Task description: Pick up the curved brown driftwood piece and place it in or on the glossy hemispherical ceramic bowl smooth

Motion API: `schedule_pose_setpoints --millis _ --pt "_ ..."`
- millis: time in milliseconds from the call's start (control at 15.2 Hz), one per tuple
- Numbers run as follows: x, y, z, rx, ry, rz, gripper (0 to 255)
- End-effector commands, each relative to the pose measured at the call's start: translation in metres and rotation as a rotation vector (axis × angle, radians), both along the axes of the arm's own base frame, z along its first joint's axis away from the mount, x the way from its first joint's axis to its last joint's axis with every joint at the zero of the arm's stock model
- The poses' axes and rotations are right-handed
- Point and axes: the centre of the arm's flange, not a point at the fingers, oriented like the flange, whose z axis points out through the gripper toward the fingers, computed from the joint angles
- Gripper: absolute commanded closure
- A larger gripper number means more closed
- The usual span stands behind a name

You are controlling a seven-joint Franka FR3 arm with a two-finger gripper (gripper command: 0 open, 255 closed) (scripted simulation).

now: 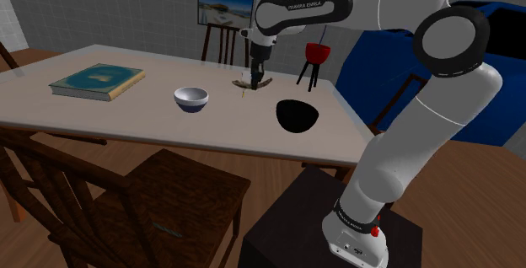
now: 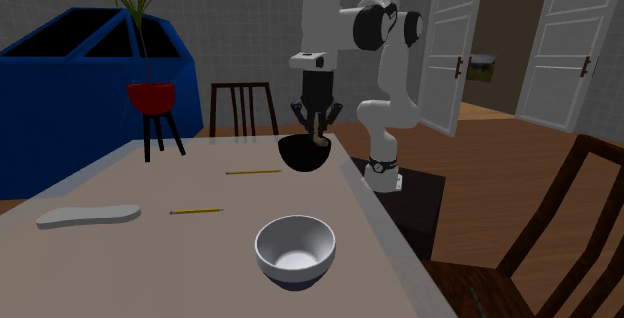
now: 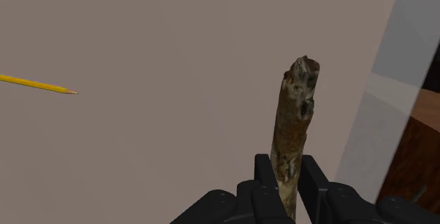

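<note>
Two fingers (image 3: 264, 177) of the gripper (image 3: 286, 173) clasp the brown stick (image 3: 294, 113) above the table (image 1: 101, 115), near the black bowl (image 1: 297, 115); best carried over the bowl's middle before letting go.

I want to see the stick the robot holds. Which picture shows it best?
The wrist view: the stick stands close up, clasped in the gripper. In the shoulder view it is a brown bit under the gripper; in the second exterior view it is hard to tell from the black bowl.
</note>
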Motion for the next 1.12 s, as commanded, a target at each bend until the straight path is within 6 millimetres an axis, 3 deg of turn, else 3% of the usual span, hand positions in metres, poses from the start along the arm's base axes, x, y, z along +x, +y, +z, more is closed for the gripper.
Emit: schedule_pose_setpoints --millis 0,858,1056 --pt "-0.019 -0.017 -0.001 0.000 0.000 0.001 255" --pt "-0.147 -0.131 -0.004 0.000 0.000 0.001 255" --pt "-0.156 -0.138 -0.014 0.000 0.000 0.001 255"
